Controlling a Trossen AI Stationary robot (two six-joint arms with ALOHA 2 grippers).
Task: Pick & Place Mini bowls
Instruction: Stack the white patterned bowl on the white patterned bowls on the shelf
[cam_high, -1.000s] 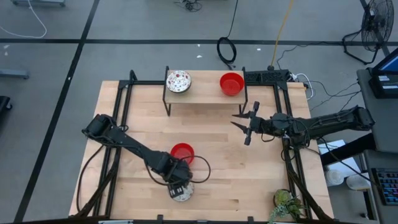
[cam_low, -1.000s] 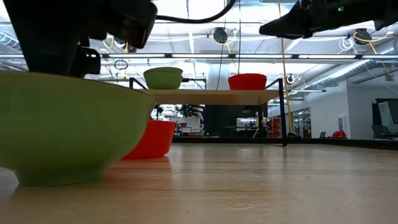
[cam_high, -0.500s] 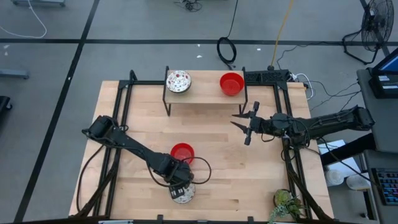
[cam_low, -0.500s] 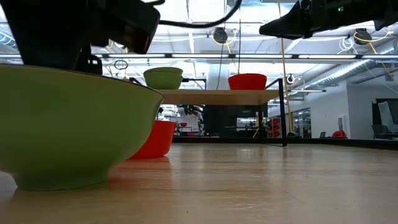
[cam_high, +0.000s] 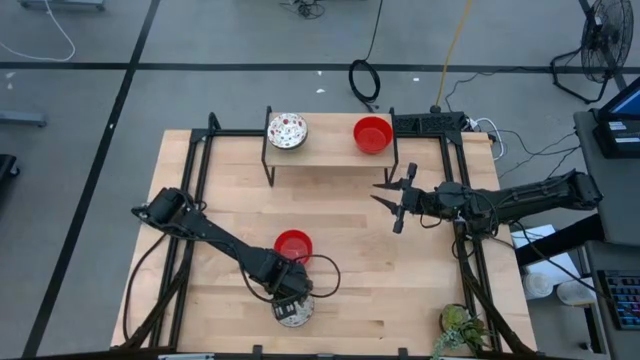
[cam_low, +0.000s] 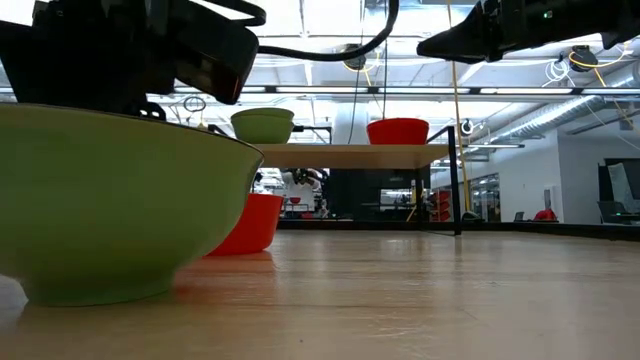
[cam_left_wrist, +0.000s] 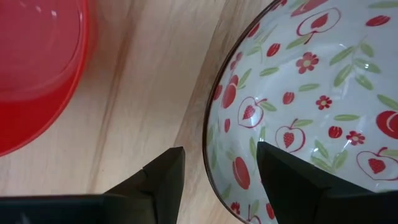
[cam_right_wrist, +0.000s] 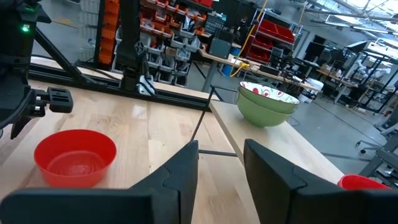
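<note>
Fingers of your left gripper (cam_left_wrist: 214, 180) straddle the patterned bowl's (cam_high: 293, 311) rim at about eleven o'clock, having nudged it slightly; right gripper (cam_high: 392, 203) idles, spread.

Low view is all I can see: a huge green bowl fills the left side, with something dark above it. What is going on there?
Observer: Inside, that bowl is white with red fruit and flowers. Only its outside is green.
Operator: And the dark thing?
Observer: That is the left gripper. It is open, with one finger inside the rim and one outside, not pinching it.
Operator: Is the other arm helping?
Observer: No. The right gripper hangs open over the table toward its right side, apart from every bowl.
</note>
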